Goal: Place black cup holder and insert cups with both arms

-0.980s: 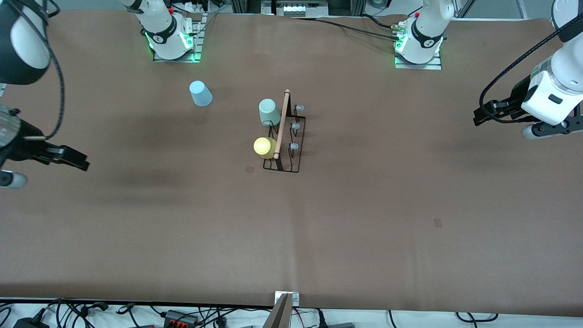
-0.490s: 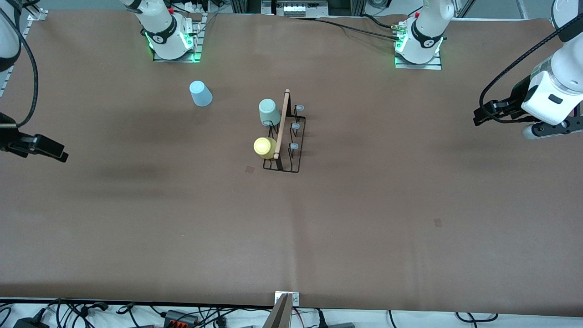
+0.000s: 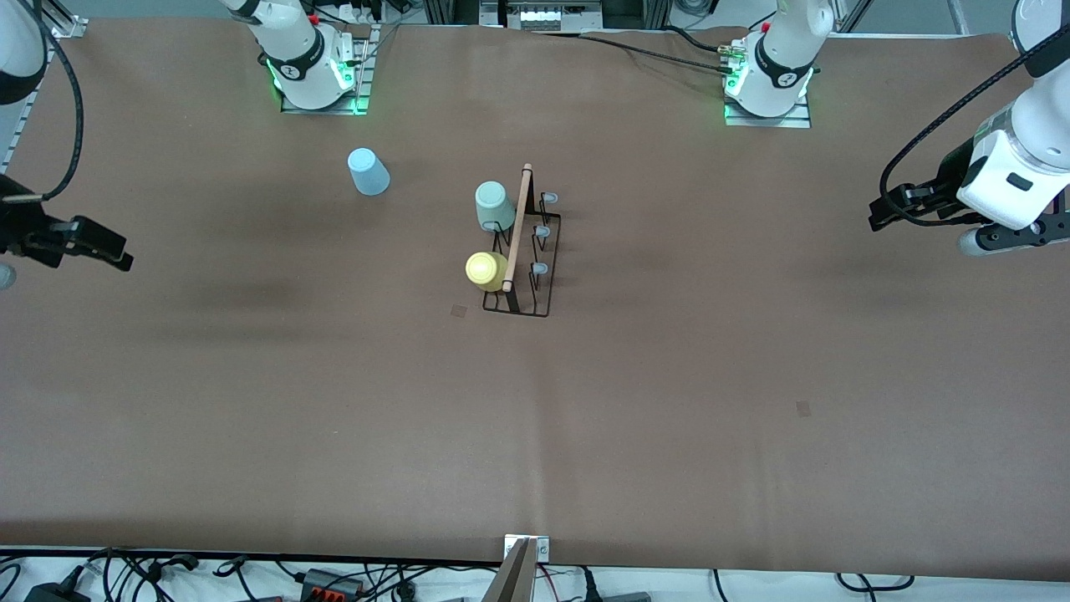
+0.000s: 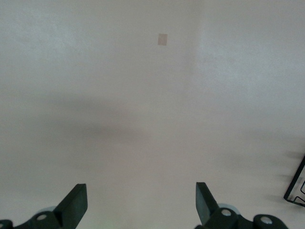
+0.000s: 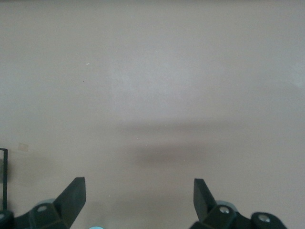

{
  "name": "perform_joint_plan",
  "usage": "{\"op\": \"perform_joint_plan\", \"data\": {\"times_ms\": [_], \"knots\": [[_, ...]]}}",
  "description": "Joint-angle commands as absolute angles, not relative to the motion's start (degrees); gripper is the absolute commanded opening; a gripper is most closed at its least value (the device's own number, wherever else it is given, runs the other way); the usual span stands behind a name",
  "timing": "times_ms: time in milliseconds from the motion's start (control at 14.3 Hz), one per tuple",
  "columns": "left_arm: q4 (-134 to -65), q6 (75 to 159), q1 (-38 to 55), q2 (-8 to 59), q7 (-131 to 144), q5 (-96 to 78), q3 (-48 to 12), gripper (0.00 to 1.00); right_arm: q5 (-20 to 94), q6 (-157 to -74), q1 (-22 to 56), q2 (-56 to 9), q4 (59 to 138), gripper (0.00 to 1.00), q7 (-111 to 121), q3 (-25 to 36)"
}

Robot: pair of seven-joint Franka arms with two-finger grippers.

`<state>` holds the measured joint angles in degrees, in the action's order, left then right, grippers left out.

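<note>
The black cup holder [image 3: 525, 276] stands mid-table with its wooden rod handle on top. The mint green cup [image 3: 493, 206] and the yellow cup [image 3: 486, 270] sit upside down on its pegs on the right arm's side. Three pale blue-tipped pegs on the left arm's side are bare. The light blue cup [image 3: 368, 171] stands upside down on the table, toward the right arm's base. My right gripper [image 3: 124, 257] is open and empty [image 5: 138, 195] over the right arm's end of the table. My left gripper [image 3: 874, 219] is open and empty [image 4: 139, 200] over the left arm's end.
A corner of the rack shows in the left wrist view [image 4: 295, 187] and its edge in the right wrist view [image 5: 5, 176]. Small tape patches lie on the brown table [image 3: 459, 310], [image 3: 803, 408]. Cables lie along the table's near edge [image 3: 334, 579].
My right gripper has drawn back from the rack toward the right arm's end of the table, then edged slightly back. The left arm and the cups have not moved.
</note>
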<state>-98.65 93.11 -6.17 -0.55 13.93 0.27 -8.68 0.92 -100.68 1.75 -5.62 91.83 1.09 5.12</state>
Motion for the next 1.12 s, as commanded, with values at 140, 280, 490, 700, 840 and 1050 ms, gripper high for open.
{"op": "perform_joint_plan", "data": {"times_ms": [140,280,490,700,840,1050], "knots": [[-96.9,91.8,-6.6,-0.2,13.7,0.8,-9.1,1.00,0.8,-103.4,1.3,1.0,100.3,1.00,2.1,4.1],[-96.9,91.8,-6.6,-0.2,13.7,0.8,-9.1,1.00,0.5,-102.8,1.2,1.8,100.1,1.00,2.2,4.1],[-95.9,91.8,-6.6,0.5,13.7,0.8,-9.2,1.00,0.7,-100.1,1.1,1.7,98.8,1.00,2.2,4.3],[-95.5,91.8,-6.6,1.0,13.6,0.7,-9.2,1.00,0.6,-99.9,1.1,1.6,98.5,1.00,2.1,4.2],[-95.5,91.8,-6.6,1.0,13.7,0.7,-9.2,1.00,0.6,-99.8,1.2,1.6,98.8,1.00,2.1,4.1],[-95.5,92.1,-6.7,1.0,13.7,0.1,-9.1,1.00,0.6,-99.3,1.3,1.6,99.1,1.00,2.1,4.0]]}}
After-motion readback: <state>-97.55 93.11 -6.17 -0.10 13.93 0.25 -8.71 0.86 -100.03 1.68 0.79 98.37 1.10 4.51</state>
